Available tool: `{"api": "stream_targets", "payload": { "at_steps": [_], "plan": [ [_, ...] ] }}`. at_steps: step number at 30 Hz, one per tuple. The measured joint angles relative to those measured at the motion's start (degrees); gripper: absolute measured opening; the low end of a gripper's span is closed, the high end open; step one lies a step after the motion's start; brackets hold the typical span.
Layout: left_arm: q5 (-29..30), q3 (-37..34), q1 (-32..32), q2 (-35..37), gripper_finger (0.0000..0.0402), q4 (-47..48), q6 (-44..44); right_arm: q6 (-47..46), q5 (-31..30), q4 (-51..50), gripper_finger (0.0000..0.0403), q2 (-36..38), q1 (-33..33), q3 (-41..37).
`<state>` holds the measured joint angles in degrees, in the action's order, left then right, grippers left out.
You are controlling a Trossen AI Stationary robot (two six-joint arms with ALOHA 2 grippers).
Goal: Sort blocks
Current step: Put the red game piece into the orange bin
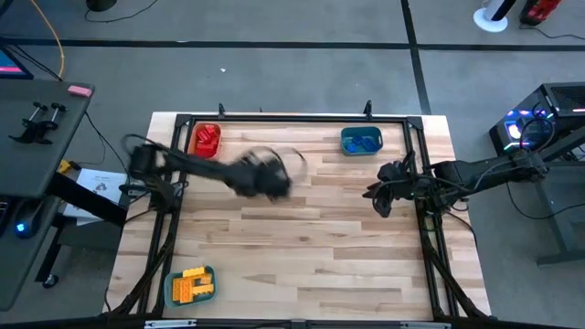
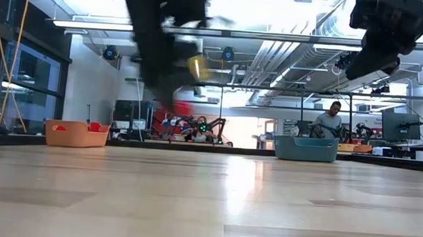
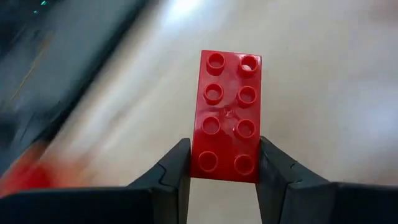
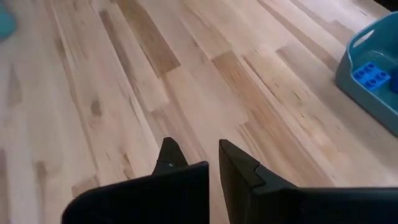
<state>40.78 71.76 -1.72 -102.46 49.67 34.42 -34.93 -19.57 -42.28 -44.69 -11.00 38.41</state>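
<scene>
My left gripper (image 3: 225, 167) is clamped on a red block (image 3: 227, 117), a two-by-four studded brick pinched at its near end between my two dark fingers (image 3: 176, 168), studs facing the wrist camera and the rest of the brick sticking out forward over the pale wooden table (image 1: 302, 256). In the high view my left gripper (image 1: 265, 174) appears as a dark blur in the upper middle of the frame, above the table between the two far trays, nearer the left one. In the low view it hangs in the upper left centre, blurred.

My right gripper (image 4: 194, 155) is closed with nothing in it, its fingertips close together over bare wood. In the high view it (image 1: 379, 196) sits at the right of centre, near the table's right rail and just below the teal tray.

The orange tray (image 1: 207, 140) at the upper left of the high view holds red blocks (image 1: 208, 143). The teal tray (image 1: 362, 141) at the upper right holds blue blocks (image 1: 364, 143); my right wrist view shows blue blocks (image 4: 372, 74) lying inside its wall at the right edge. A second teal tray (image 1: 192, 285) at the lower left of the high view carries yellow blocks (image 1: 189, 284).

In the low view a person (image 2: 331, 120) stands in the room behind the teal tray.
</scene>
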Motion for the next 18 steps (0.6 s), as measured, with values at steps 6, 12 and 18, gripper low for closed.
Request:
{"api": "stream_targets", "payload": {
  "at_steps": [6, 12, 18],
  "plan": [
    [1.4, -19.6, 15.2, 20.1, 0.0097, 6.4, 19.9, -3.3, -0.2, 2.3, 0.0000, -0.1, 0.0, 0.0],
    [-1.1, -31.1, 26.7, 35.5, 0.0097, 6.3, 21.4, -3.7, -1.3, 4.2, 0.0000, -0.3, 0.0, 0.0],
    [-1.1, -33.4, 34.9, 39.1, 0.0097, 5.6, 18.8, -3.8, -1.5, 5.0, 0.0000, -1.1, 0.1, 0.0]
  ]
}}
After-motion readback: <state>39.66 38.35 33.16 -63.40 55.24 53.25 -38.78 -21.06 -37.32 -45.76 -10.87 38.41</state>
